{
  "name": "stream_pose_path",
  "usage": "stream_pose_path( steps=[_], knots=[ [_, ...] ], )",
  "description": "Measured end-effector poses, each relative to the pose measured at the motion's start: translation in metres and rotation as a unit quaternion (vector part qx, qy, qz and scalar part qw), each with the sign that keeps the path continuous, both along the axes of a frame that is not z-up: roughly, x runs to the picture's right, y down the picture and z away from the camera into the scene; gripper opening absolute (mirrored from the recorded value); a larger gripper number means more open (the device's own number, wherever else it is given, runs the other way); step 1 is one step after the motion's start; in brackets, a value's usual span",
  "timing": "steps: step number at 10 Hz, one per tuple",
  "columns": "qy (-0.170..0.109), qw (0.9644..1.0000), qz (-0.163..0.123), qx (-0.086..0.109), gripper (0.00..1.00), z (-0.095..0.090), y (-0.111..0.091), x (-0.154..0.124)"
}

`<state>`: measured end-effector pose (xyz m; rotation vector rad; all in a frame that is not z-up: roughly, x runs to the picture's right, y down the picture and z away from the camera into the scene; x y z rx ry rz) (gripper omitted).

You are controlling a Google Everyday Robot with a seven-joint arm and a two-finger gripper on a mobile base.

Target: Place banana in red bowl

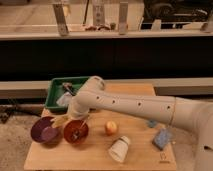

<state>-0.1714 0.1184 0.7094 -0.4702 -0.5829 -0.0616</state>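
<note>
The banana (59, 120) sits up between the purple bowl (41, 138) and the red bowl (76, 141), near both rims. It is not lying down inside the red bowl. The purple bowl looks dark inside. The green tray (52, 95) at the back has something white (64, 100) in it. The end effector (75, 125) is over the red bowl, right next to the banana. You cannot tell if it is holding the banana or has let go. On the wooden surface (90, 156) sit a small orange fruit (111, 128), a white cup (120, 148) on its side, and a blue sponge (162, 139).
</note>
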Motion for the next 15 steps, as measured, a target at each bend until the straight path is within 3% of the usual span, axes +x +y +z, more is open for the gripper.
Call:
stream_pose_path(
  steps=[5, 9, 11, 15],
  knots=[
    [-0.005, 0.9995, 0.023, 0.023, 0.01, -0.034, -0.027, 0.011],
    [0.003, 0.9995, 0.014, 0.029, 0.03, -0.048, -0.035, 0.014],
    [0.006, 0.9996, 0.002, 0.026, 0.30, -0.048, -0.033, 0.015],
    [0.006, 0.9996, -0.004, 0.029, 0.70, -0.050, -0.034, 0.015]
  ],
)
